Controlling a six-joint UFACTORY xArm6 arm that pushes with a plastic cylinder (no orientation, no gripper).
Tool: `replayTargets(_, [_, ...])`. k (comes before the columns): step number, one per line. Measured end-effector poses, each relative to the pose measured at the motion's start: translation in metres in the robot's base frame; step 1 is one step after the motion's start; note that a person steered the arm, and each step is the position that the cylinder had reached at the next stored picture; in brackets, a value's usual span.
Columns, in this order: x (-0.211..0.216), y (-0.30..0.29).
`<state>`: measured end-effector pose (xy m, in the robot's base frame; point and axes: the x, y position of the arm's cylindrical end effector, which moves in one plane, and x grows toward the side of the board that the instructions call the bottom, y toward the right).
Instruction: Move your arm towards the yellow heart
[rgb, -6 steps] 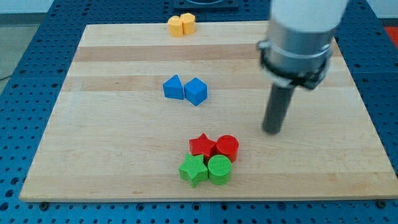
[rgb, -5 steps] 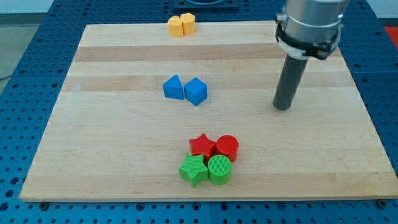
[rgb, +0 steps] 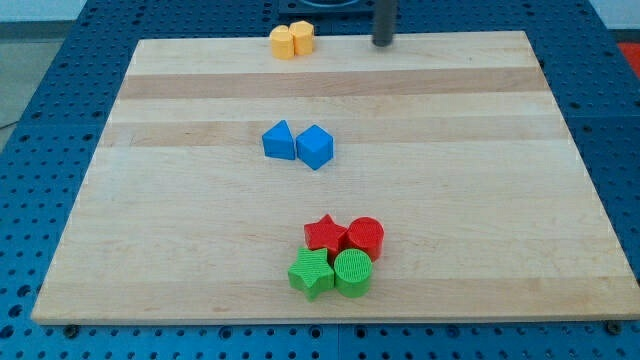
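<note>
**Desk:** Where is my tip (rgb: 384, 45), and what is it doing?

**Photographer:** It stands at the view's top edge of the wooden board (rgb: 500, 200), right of centre. Only the short lower length of the dark rod shows; the rest runs out of the top of the view. There is no gripper on this arm, so nothing opens or closes and nothing is held. The tip touches no block.

**Desk:** And the yellow heart?

**Photographer:** Two yellow blocks sit pressed together near the board's top edge, to the view's left of the tip and clear of it. The darker one on the left (rgb: 283, 42) and the paler one on the right (rgb: 302, 36) are both small and seen at a low angle; I cannot tell for certain which is the heart. The paler block is the nearer one to the tip, with bare wood between them.

**Desk:** What else lies on the board?

**Photographer:** Toward the middle, a blue triangle (rgb: 279, 140) touches a blue cube (rgb: 315, 147) on its right. Well below them, near the view's bottom, four blocks huddle in a tight cluster: a red star (rgb: 325, 234) beside a red cylinder (rgb: 366, 238), and under those a green star (rgb: 311, 273) beside a green cylinder (rgb: 353, 273). The board rests on a blue perforated table (rgb: 40, 120).
</note>
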<state>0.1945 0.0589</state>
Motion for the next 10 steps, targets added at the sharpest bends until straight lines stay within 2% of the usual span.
replayTargets(1, [0.04,-0.031])
replayTargets(2, [0.079,-0.1])
replayTargets(3, [0.084,-0.206])
replayTargets(4, [0.05,-0.294])
replayTargets(5, [-0.003,-0.304])
replayTargets(6, [-0.003,-0.304])
replayTargets(10, [-0.002,-0.174])
